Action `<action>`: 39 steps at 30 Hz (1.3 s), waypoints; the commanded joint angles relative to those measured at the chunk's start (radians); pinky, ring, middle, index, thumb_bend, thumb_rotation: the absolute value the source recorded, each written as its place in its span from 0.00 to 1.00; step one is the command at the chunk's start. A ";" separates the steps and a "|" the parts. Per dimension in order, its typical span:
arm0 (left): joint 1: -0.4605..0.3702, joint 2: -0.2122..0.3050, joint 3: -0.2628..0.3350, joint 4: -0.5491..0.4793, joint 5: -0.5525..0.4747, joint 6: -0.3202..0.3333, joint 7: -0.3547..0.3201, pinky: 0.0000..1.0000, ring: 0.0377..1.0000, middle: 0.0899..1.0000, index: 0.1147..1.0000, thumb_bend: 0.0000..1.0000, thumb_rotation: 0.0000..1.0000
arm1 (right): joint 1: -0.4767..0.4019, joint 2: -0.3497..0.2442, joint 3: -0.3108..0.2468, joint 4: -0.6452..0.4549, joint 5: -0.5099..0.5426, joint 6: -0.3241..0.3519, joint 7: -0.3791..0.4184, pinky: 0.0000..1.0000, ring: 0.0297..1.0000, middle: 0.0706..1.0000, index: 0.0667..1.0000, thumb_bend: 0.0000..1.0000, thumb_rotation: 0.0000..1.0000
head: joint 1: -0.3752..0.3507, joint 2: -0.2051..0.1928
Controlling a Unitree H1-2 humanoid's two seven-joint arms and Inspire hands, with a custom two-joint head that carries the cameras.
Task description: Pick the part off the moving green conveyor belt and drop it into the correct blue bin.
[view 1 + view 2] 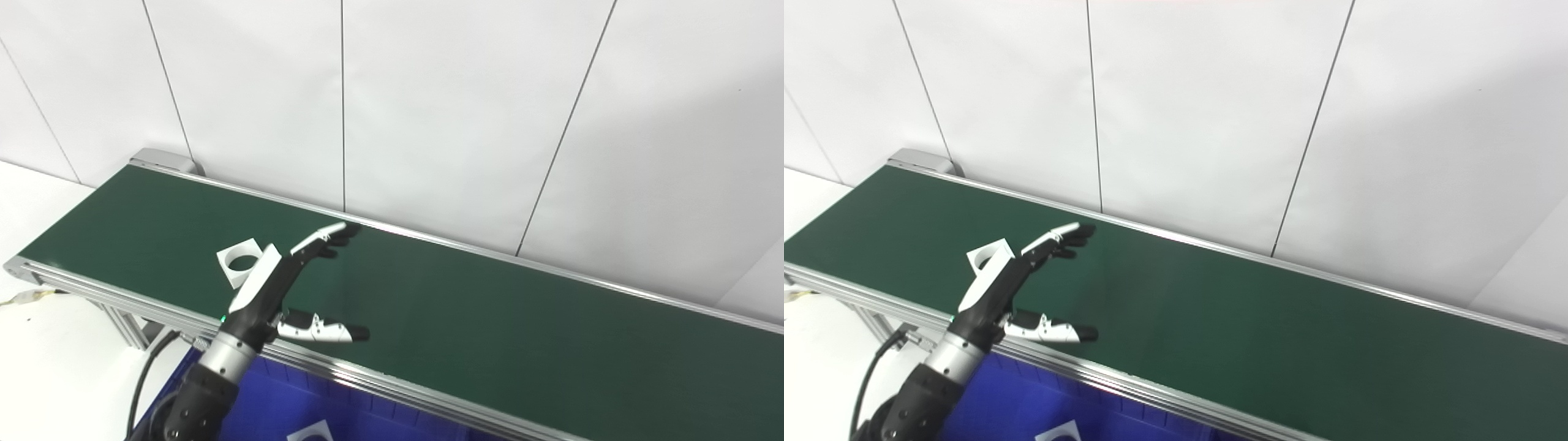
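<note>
The fingers (324,237) are stretched straight toward the upper right, and the thumb (318,332) juts out to the lower right, well apart from them, so the left hand (275,282) is spread wide and holds nothing. It hangs over the near half of the green conveyor belt (490,318), left of the frame's centre. Just behind its palm, toward the upper left, lies the part (241,260), a flat white square with a round hole, flat on the belt and partly covered by the hand in the right eye view; whether the two touch cannot be told.

This looks like the reaching step, with the grasp not yet made. The next move seems to call for bringing fingers and thumb to either side of the square and closing before the belt carries it off.

At the bottom edge, in front of the belt's rail, a blue bin (275,398) shows, with a white piece (311,432) already inside. The right hand is out of view.
</note>
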 commanded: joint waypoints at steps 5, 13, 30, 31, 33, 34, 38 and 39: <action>-0.100 0.036 0.036 0.018 0.038 0.055 0.036 0.84 0.86 0.86 0.84 0.73 0.22 | -0.005 0.001 -0.006 -0.030 0.000 -0.053 0.002 0.82 0.84 0.86 0.88 0.64 0.02 | 0.010 0.001; -0.196 0.101 0.031 0.141 0.141 0.124 0.053 0.82 0.88 0.89 0.85 0.77 0.27 | -0.007 0.007 -0.008 -0.029 0.021 -0.053 0.006 0.81 0.85 0.87 0.88 0.62 0.00 | 0.022 0.001; -0.311 0.171 -0.017 0.466 0.277 0.157 0.168 0.83 0.94 0.96 0.90 0.82 0.25 | -0.012 0.000 -0.007 -0.022 0.046 -0.058 0.015 0.83 0.86 0.88 0.88 0.62 0.00 | 0.040 0.002; -0.314 0.179 -0.033 0.483 0.310 0.160 0.186 0.90 0.97 0.97 0.90 0.83 0.25 | -0.014 -0.004 -0.005 -0.019 0.054 -0.060 0.019 0.83 0.87 0.88 0.89 0.61 0.00 | 0.042 0.003; -0.319 0.190 -0.057 0.507 0.352 0.167 0.210 0.96 0.99 0.98 0.90 0.84 0.25 | -0.016 -0.011 -0.003 -0.017 0.051 -0.061 0.020 0.84 0.87 0.88 0.89 0.61 0.00 | 0.045 0.005; -0.320 0.193 -0.068 0.518 0.368 0.173 0.220 0.98 0.99 0.98 0.90 0.85 0.25 | -0.016 -0.012 -0.003 -0.018 0.046 -0.061 0.017 0.83 0.86 0.88 0.89 0.61 0.00 | 0.046 0.006; -0.324 0.195 -0.096 0.555 0.394 0.189 0.247 1.00 1.00 1.00 0.89 0.88 0.21 | -0.017 -0.017 0.000 -0.021 0.037 -0.061 0.011 0.81 0.85 0.87 0.89 0.61 0.00 | 0.048 0.006; -0.325 0.195 -0.105 0.567 0.404 0.193 0.255 1.00 1.00 1.00 0.90 0.88 0.21 | -0.016 -0.016 -0.001 -0.021 0.035 -0.061 0.010 0.81 0.85 0.87 0.88 0.61 0.01 | 0.048 0.006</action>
